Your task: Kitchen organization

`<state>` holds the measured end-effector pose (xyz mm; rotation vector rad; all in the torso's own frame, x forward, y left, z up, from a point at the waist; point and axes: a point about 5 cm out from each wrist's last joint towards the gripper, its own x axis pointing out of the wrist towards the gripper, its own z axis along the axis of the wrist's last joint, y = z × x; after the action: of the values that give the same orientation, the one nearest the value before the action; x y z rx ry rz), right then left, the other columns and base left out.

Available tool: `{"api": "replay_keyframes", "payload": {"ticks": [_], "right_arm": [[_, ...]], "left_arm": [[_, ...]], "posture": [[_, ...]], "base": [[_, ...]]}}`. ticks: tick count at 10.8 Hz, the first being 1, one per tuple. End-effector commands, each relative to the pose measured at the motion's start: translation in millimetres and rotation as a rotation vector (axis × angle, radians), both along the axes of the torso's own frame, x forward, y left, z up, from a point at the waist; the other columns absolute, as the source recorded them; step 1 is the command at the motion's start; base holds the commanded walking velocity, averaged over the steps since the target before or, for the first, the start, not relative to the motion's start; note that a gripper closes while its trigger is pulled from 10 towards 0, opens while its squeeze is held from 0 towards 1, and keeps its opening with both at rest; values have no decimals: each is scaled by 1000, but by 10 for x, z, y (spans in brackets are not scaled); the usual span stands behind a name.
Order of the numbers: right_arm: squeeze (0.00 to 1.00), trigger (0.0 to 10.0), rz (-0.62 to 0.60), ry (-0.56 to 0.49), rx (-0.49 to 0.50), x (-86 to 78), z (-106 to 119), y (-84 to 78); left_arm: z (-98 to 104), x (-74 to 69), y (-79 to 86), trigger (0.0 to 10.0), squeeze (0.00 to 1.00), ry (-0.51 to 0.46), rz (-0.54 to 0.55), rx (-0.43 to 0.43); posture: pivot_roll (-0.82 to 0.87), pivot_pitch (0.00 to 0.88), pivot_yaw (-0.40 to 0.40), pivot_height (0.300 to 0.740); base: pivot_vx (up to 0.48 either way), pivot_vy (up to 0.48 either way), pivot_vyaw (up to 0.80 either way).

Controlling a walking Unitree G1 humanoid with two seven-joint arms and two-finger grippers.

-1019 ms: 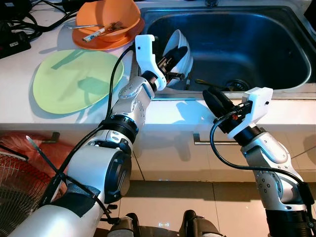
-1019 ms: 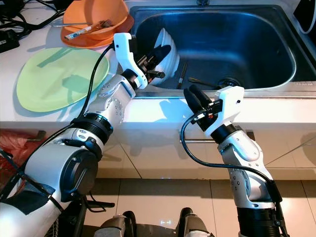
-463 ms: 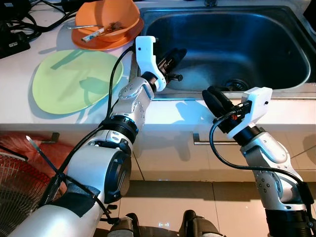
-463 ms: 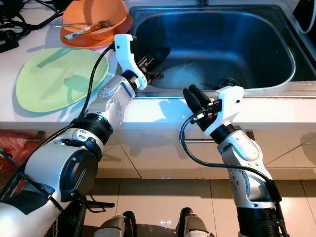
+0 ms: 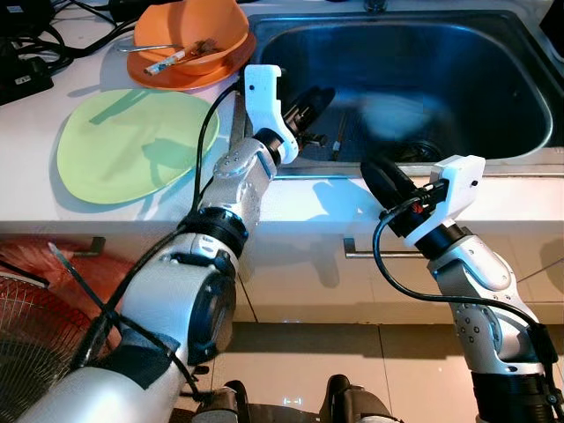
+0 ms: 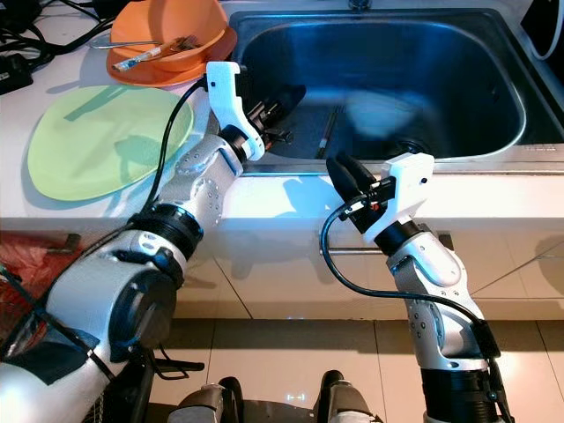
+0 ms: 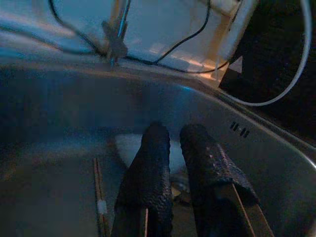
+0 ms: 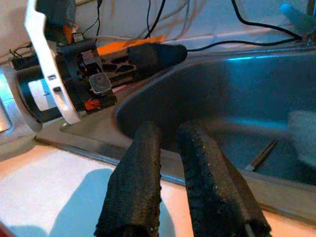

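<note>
A white bowl (image 5: 394, 115) shows as a pale blur inside the steel sink (image 5: 529, 163), near the drain, with nothing holding it. My left gripper (image 5: 315, 95) reaches over the sink's left rim, its fingers (image 7: 148, 168) close together with nothing between them; the bowl (image 7: 129, 147) lies beyond their tips. Dark chopsticks (image 5: 338, 145) lie on the sink floor beside it. My right gripper (image 5: 379, 169) hovers over the white counter's front edge, just outside the sink, shut and holding nothing.
A light green plate (image 5: 123, 145) lies on the counter left of the sink. Behind it stands an orange bowl (image 5: 189, 35) with utensils inside. Black cables and a power strip (image 5: 22, 79) sit at the far left. A cabinet handle (image 5: 370, 256) runs below the counter.
One second ago my left gripper held the white bowl upright at the sink's left side. The bowl has left the fingers and now blurs near the drain. Both arms have barely moved.
</note>
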<state>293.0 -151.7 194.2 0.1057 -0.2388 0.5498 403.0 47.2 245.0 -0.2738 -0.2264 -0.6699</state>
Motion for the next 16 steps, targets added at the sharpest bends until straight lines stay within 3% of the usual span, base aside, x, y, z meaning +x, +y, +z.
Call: {"api": "replay_keyframes", "payload": {"ticks": [1,4,7,9,12,16], "right_arm": [[0,10000,-2,108,-2,21,-217,8],[0,10000,0,108,5,83,-228,13],[0,10000,13,99,12,161,-212,44],[0,10000,16,96,10,212,-210,40],[0,10000,20,82,8,264,-188,24],[0,10000,29,82,10,291,-207,31]], "left_arm": [[65,-33,20,10000,0,-81,9,28],[357,-117,200,10000,0,-278,70,69],[558,-368,639,10000,0,-388,194,117],[634,-496,807,10000,0,-404,232,132],[781,-642,1235,10000,0,-414,381,121],[680,-848,1728,10000,0,-335,557,139]], "posture": [[-39,231,68,740],[-6,214,63,740],[22,189,47,740],[34,175,40,740],[41,157,30,740],[60,150,24,740]], "base": [[0,0,0],[0,0,0],[0,0,0],[0,0,0],[0,0,0],[0,0,0]]}}
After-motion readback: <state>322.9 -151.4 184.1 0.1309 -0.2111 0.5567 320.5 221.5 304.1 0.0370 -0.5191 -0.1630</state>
